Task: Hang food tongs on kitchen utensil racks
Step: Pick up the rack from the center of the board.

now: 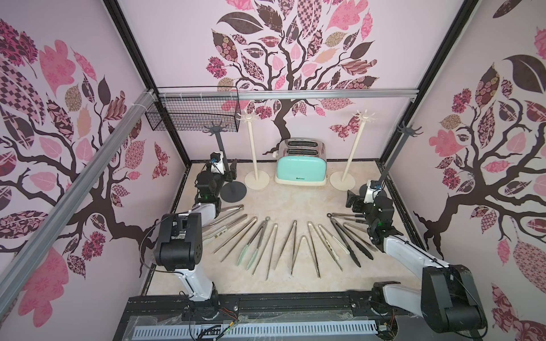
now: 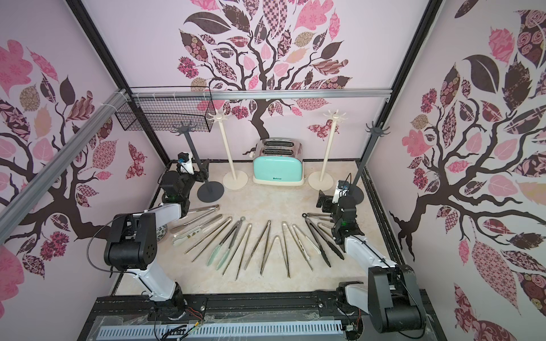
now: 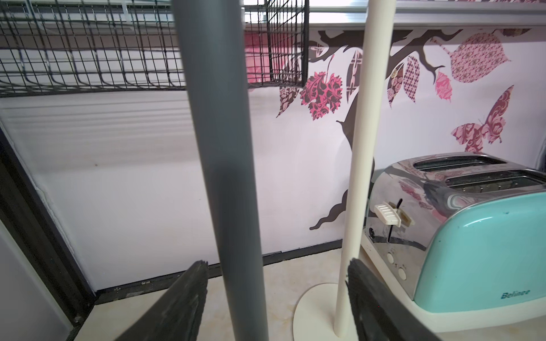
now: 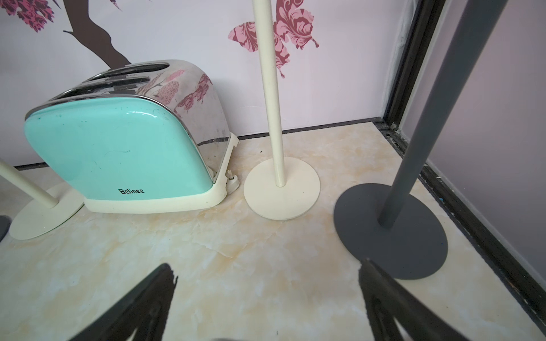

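Both grippers gape empty: my left gripper (image 3: 276, 268) straddles the far-left dark grey rack (image 3: 224, 147) (barely clear), right gripper (image 4: 266, 274) idles. Food tongs (image 1: 244, 254) lie fanned nearer; sideways drift could topple that rack.

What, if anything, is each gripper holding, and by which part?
Nothing is held. The left gripper is open, its fingers either side of the dark grey rack pole without clamping it. The right gripper is open. The tongs lie on the table.

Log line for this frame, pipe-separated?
left gripper: open, fingers either side of dark grey rack pole | right gripper: open, empty | food tongs: lying on table, none hung
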{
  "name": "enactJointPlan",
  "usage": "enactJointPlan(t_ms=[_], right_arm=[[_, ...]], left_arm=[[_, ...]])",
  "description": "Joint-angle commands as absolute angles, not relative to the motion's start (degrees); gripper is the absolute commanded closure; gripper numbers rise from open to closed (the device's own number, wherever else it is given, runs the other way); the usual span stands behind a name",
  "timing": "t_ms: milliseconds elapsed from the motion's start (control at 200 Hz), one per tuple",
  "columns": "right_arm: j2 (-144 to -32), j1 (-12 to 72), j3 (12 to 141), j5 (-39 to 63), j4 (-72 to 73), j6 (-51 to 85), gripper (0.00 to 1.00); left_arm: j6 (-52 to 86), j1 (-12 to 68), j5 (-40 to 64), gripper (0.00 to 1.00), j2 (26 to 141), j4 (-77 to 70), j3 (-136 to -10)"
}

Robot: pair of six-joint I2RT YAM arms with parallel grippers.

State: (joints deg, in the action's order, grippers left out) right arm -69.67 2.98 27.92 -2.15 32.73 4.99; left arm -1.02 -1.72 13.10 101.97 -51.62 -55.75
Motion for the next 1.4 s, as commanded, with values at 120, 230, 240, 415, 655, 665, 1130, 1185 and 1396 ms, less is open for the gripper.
enactJointPlan(t_ms=[120, 230, 240, 415, 655, 665, 1130, 1185, 1396], right_arm=[[-71.25, 3.41, 30.44, 0.04, 33.15, 3.52, 0.0], [-71.76, 3.38, 30.44, 0.21, 33.3, 3.04, 0.01], [-71.79, 3.42, 30.55, 0.23, 33.31, 3.0, 0.0], [-72.33, 3.35, 30.57, 0.25, 33.37, 2.64, 0.0], [-71.9, 3.38, 30.32, 0.68, 33.35, 2.81, 0.0], [-71.85, 3.39, 30.32, 0.56, 33.34, 2.81, 0.01], [-69.52, 3.35, 29.53, 1.07, 32.8, 3.16, 0.0], [-69.43, 3.39, 29.42, 1.16, 32.84, 3.16, 0.0], [-68.93, 3.39, 29.09, 1.33, 32.84, 3.25, 0.01]], left_arm=[[0.08, -2.78, 13.66, 0.3, 108.1, -52.92, -60.78], [0.35, -2.79, 14.6, 0.41, 109.89, -52.35, -63.35], [0.42, -2.83, 14.66, 0.42, 109.93, -52.31, -63.47], [0.67, -2.79, 14.98, 0.61, 110.25, -49.89, -65.26], [0.19, -2.72, 15.39, 0.97, 109.75, -46.12, -66.25], [0.2, -2.72, 15.38, 0.98, 109.77, -46.12, -66.26], [-0.25, -2.74, 14.44, 1.0, 106.05, -46.5, -69.74], [-0.1, -2.81, 14.41, 1.0, 105.38, -46.43, -70.12], [0.0, -2.42, 13.96, 1.0, 101.34, -46.4, -68.64]])
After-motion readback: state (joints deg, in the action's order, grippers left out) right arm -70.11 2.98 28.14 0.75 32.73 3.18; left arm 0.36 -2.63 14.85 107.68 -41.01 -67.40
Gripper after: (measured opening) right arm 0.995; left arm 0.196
